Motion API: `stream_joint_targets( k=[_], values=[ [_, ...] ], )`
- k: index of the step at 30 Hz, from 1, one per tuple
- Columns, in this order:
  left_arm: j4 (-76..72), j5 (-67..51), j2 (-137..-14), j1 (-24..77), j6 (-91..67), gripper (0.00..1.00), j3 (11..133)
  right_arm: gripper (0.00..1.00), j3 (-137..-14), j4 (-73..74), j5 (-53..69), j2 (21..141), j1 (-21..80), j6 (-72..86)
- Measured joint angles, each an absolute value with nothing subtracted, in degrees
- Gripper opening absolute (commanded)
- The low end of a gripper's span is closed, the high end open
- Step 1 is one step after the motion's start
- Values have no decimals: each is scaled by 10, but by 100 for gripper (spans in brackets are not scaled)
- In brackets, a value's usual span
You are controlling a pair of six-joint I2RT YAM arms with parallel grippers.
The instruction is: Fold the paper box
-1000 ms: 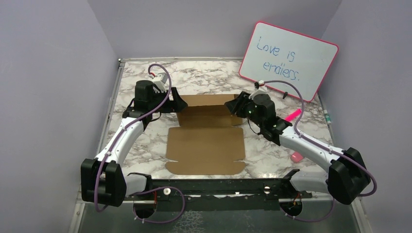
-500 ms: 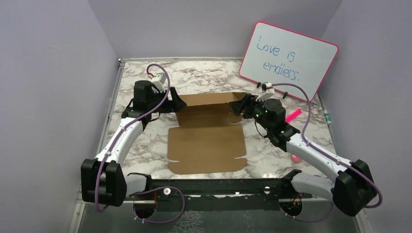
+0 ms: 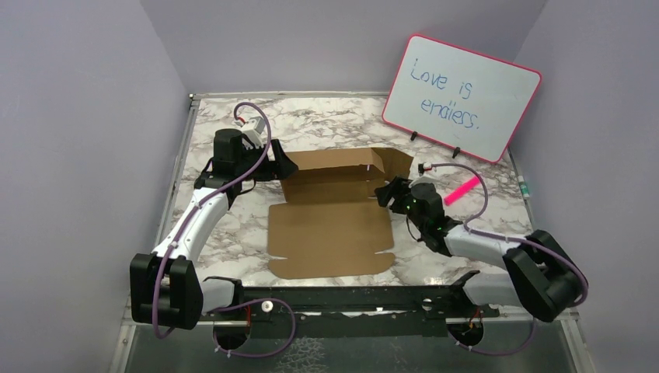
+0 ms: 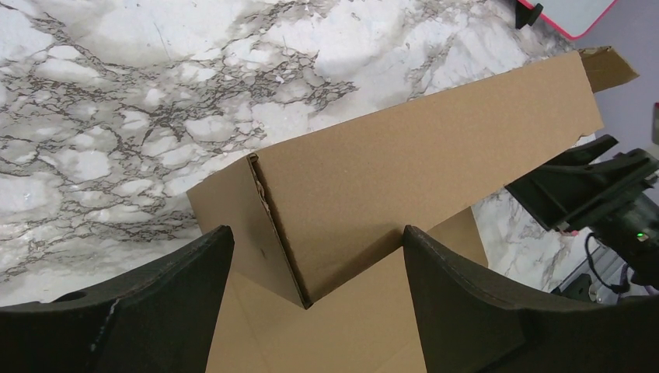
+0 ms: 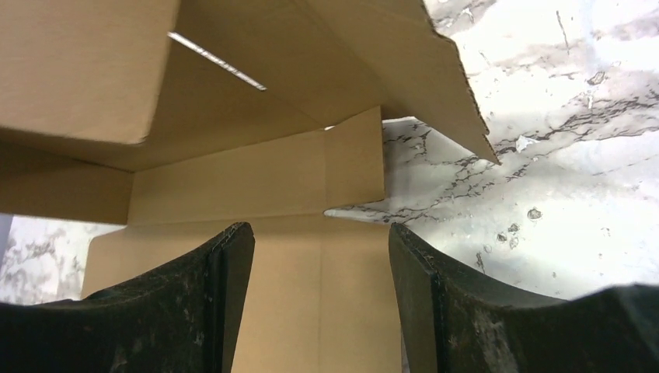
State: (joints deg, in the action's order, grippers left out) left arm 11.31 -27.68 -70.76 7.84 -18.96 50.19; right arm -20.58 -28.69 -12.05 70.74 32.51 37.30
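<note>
1. Two arms reach in from the near edge of the marble tabletop [image 3: 326, 124], one to each side of the paper box [image 3: 330, 233], which lies at the middle of the surface.
2. The box is partly formed. Its large near panel lies flat, its long rear wall stands raised along the far edge, and a flap at the right end of that wall angles outward.
3. The left tool [image 3: 286, 165] sits at the box's far left corner with its jaws wide apart. In the left wrist view, the corner where the rear wall meets a short side flap lies between the two dark fingers [image 4: 163, 311]. Open space shows between the corner and the right finger, and the tool is not clamped on the cardboard. Whether the left finger touches the side flap cannot be told.
4. The right tool [image 3: 381, 196] hangs low at the box's right edge, just nearer than the rear wall, and points toward the cardboard. Its jaws are also spread. In the right wrist view, its fingers [image 5: 482, 311] frame the flat panel and the foot of the raised wall, with nothing gripped between them.
5. A pink-framed whiteboard [image 3: 462, 97] reading "Love is endless." stands propped at the far right.
6. A pink marker [image 3: 462, 189] lies on the tabletop just beyond the right arm.
</note>
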Motion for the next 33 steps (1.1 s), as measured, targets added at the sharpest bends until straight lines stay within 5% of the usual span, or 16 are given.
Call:
stream_joint_targets(
  k=[9,18,33],
  values=[
    [113,-281,-708,78,-190,80,502,56,-216,-434,-155,901,325,421],
    [111,-293,-714,78,-193,80,502,39,-224,-517,-115,926,325,377],
    [108,-296,-714,76,-195,80,501,37,-280,-539,-15,967,355,236]
  ],
)
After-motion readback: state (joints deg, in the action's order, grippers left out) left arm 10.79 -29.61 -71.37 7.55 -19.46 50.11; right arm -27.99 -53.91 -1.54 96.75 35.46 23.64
